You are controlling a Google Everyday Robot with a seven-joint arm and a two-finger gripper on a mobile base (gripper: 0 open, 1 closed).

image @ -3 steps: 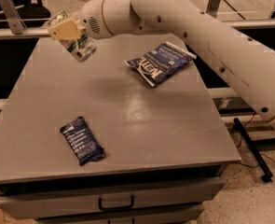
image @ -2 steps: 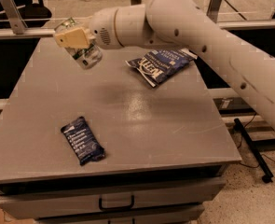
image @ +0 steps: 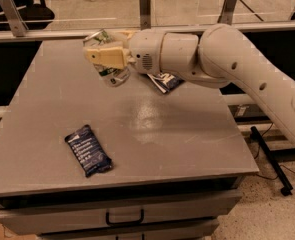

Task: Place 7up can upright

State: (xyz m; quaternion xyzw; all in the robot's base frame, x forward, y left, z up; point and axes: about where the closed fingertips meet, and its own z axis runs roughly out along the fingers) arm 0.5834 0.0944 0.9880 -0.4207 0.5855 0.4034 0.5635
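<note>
The 7up can (image: 108,74), silvery with a white-and-green label, is held in my gripper (image: 105,58) above the far middle of the grey table (image: 152,129). The can stands tilted, its top end up behind the fingers and its lower end hanging below them, off the table surface. The cream-coloured fingers (image: 103,56) are shut across the can's middle and hide much of its label. My white arm reaches in from the right.
A dark blue snack bag (image: 88,150) lies at the table's front left. Another dark blue bag (image: 164,81) lies at the far right, partly hidden under my wrist. A drawer with a handle (image: 124,218) is below the front edge. A railing runs behind the table.
My gripper has carried the can to the right and slightly down, from the far left of the table toward its far middle. The arm now covers most of the far snack bag.
</note>
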